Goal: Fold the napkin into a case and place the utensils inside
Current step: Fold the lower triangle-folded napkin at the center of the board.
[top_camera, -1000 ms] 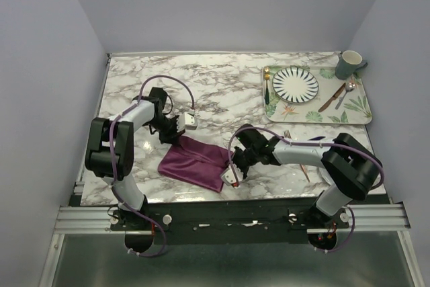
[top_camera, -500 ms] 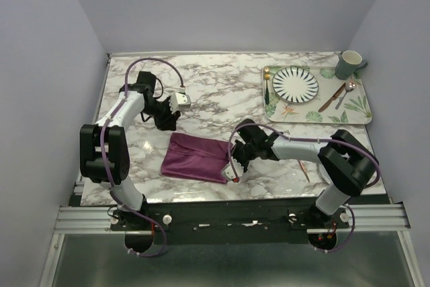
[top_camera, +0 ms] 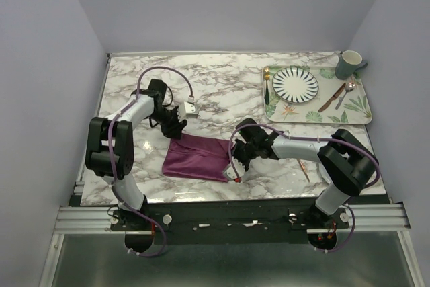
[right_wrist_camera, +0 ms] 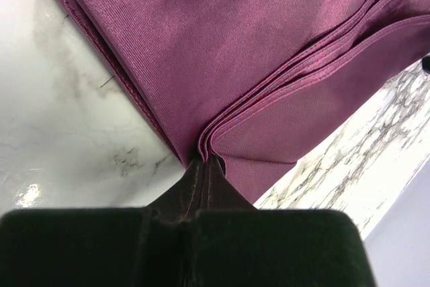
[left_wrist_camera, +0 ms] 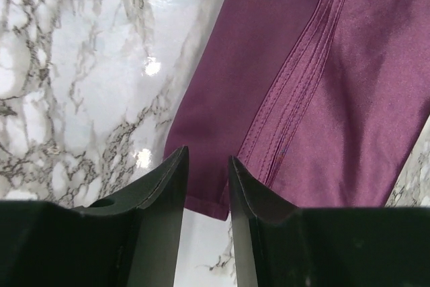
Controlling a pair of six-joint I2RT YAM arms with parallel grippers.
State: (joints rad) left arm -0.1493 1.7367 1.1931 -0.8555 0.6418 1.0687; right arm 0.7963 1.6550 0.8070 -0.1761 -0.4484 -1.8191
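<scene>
Folded napkin mid-bench: right end pinched, left corner free.
Left pincer (left_wrist_camera: pixel 207 156) stands part open and empty over the far-left corner of the napkin (top_camera: pixel 196 158), with the cloth just ahead of its tips. The napkin's long axis runs left to right on the bench (top_camera: pixel 222 92). Right pincer (right_wrist_camera: pixel 205 162) is clamped tight on the stacked layers at the middle of the right edge. The left arm is nearer the free end.

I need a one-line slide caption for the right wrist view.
Right pincer shut on the stacked edges of the folded purple napkin on the marble table.
</scene>
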